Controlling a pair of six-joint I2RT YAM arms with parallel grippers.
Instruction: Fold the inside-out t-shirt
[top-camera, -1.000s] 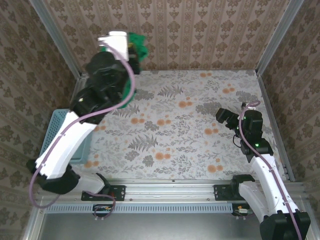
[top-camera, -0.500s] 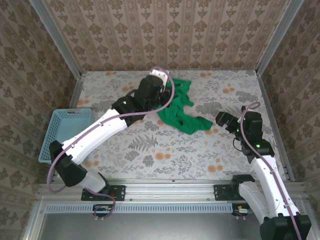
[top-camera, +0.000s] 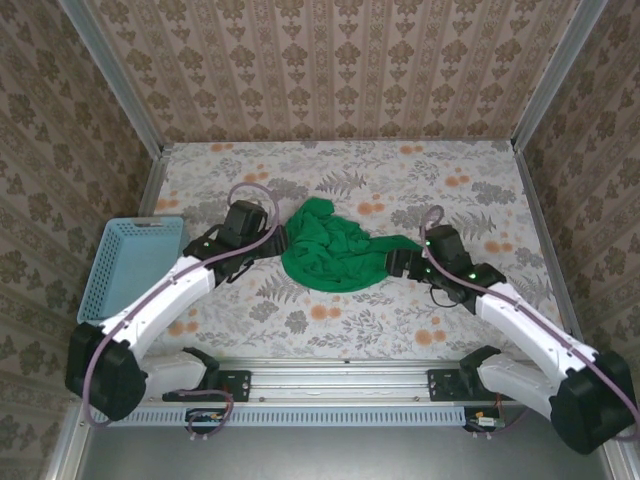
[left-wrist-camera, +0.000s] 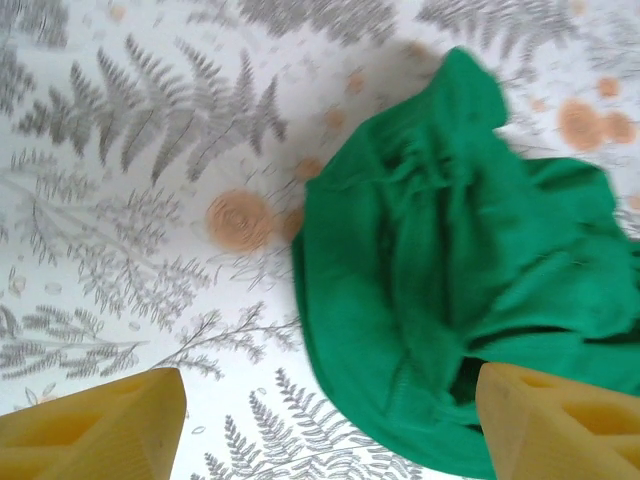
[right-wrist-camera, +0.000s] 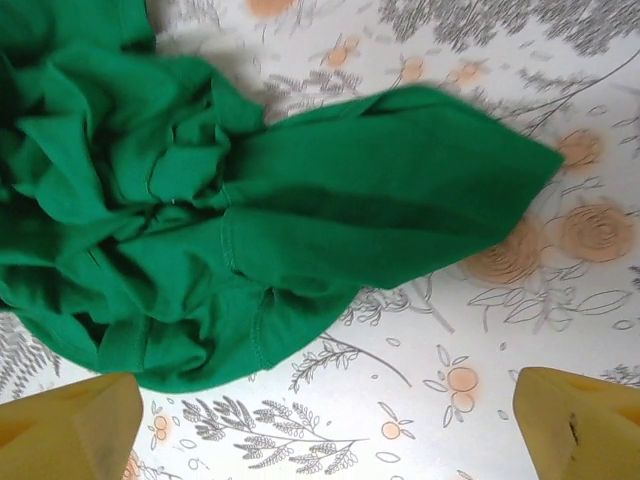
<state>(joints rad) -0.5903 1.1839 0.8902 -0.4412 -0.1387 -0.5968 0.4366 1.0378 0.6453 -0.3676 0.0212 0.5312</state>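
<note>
Floral-printed table (top-camera: 450, 170) is carrying the whole job, with patterned walls closing it on three sides. Working outward from the near rail, I am reading both arms as reaching inward toward the middle. At the left edge, the light-blue basket (top-camera: 130, 262) is sitting well apart from the work.

The left gripper (left-wrist-camera: 330, 410) is standing released. Its yellow fingers (left-wrist-camera: 100, 430) are spread wide above the cloth's left edge, grasping nothing. The right gripper (right-wrist-camera: 320, 420) is likewise released, hovering just beside the opposite edge over bare table.

Between the two, the inside-out t-shirt (top-camera: 335, 250) is lying in a crumpled green heap at mid-table. One flat flap (right-wrist-camera: 400, 190) is pointing away from the bunched folds.

I am judging that the arms are flanking the heap so that each can pinch an opposite edge and draw the garment flat. Folding proper is not yet begun. Thin cloth is likely to drag and bunch, so low grasps on single layers are advisable.
</note>
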